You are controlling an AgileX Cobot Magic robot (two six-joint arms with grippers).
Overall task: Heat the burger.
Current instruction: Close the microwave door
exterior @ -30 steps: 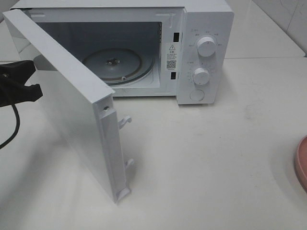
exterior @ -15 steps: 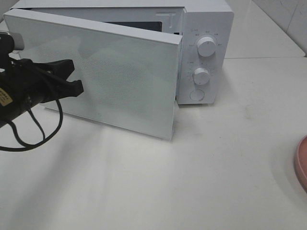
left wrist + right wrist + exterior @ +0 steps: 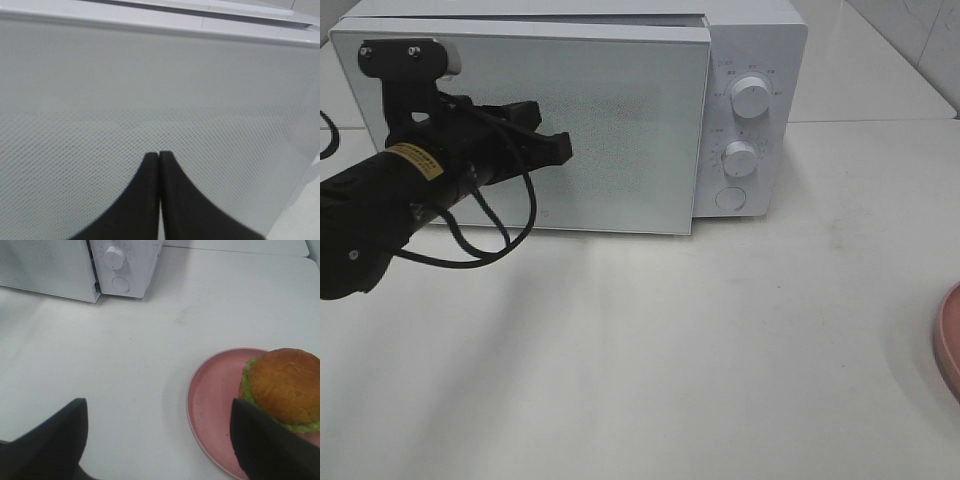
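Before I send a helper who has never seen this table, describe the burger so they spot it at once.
Start at the white microwave at the back of the white table, then look out across the bare tabletop to the round pink plate. The burger sits on that plate: a glossy golden-brown bun with a frill of green lettuce, the only food among white surfaces.

Microwave door (image 3: 610,130) swung from wide open to nearly shut; cavity and glass turntable no more visible. Left gripper (image 3: 560,150), jaws together, moved from left edge to front of door panel, tips at it.
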